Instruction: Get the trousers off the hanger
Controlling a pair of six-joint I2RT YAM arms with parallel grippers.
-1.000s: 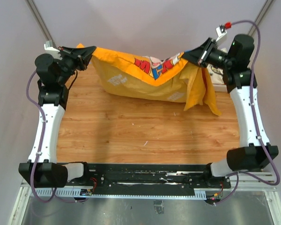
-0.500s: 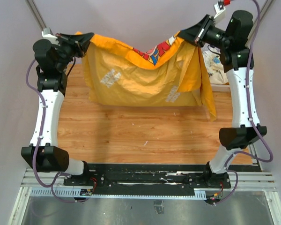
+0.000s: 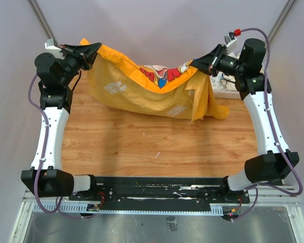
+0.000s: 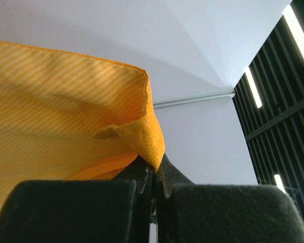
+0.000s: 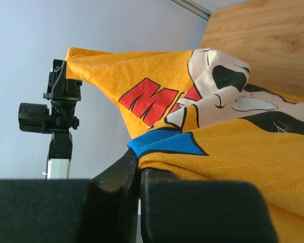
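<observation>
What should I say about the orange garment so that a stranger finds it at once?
Look at the far side of the wooden table. The orange garment hangs stretched there, each end pinched in shut jaws. Unlike the pale cloth beside it, it is bright orange with a cartoon print.

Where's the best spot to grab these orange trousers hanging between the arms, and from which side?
Probably the top hem near its two ends, coming in from either side. The trousers sag in the middle, and the hem is a thin folded edge. The left end effector and right end effector are shut on those spots.
</observation>
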